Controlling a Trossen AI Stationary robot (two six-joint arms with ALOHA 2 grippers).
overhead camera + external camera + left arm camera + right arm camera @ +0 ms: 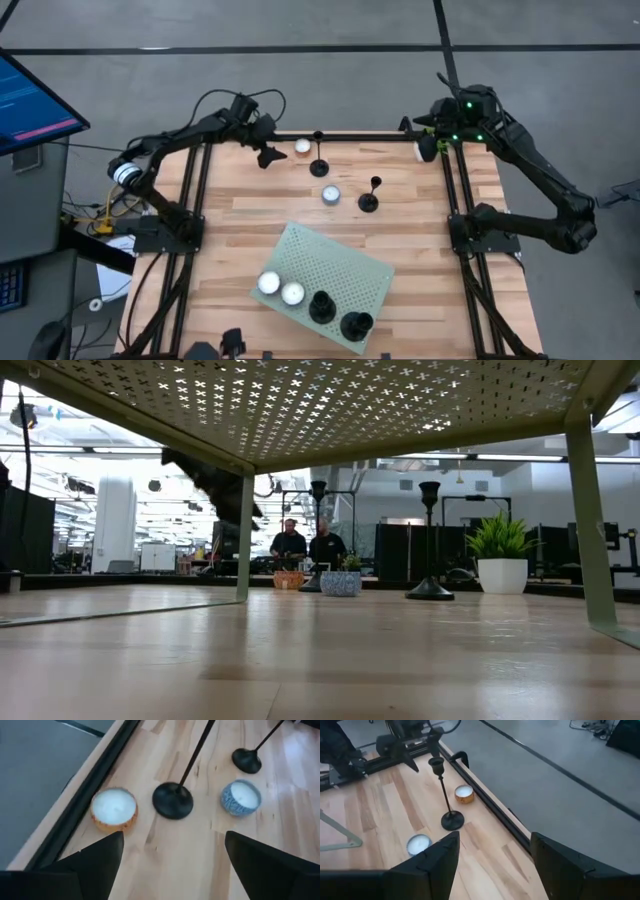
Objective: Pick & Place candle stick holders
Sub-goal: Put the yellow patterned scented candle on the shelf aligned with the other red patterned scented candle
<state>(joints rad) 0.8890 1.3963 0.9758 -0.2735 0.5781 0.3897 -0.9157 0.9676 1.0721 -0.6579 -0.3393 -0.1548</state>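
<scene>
I see my left end effector (pixel 270 155) released at the surface's (pixel 420 230) far left, near a holder (pixel 319 166). My right end effector (pixel 428 140) waits released at the far right.

You have four black candle stick holders (pixel 319 167) (pixel 369 203) (pixel 322 306) (pixel 356 326), four candles (pixel 302 147) (pixel 331 195) (pixel 269 283) (pixel 292 293), one green perforated rack (pixel 345 255), and two arms.

- Overhead, we look straight down on the table (pixel 300 215).
- At tabletop level, we look across it.
- Both wrist cameras look past their fingers at candle holders (pixel 172 800).
</scene>
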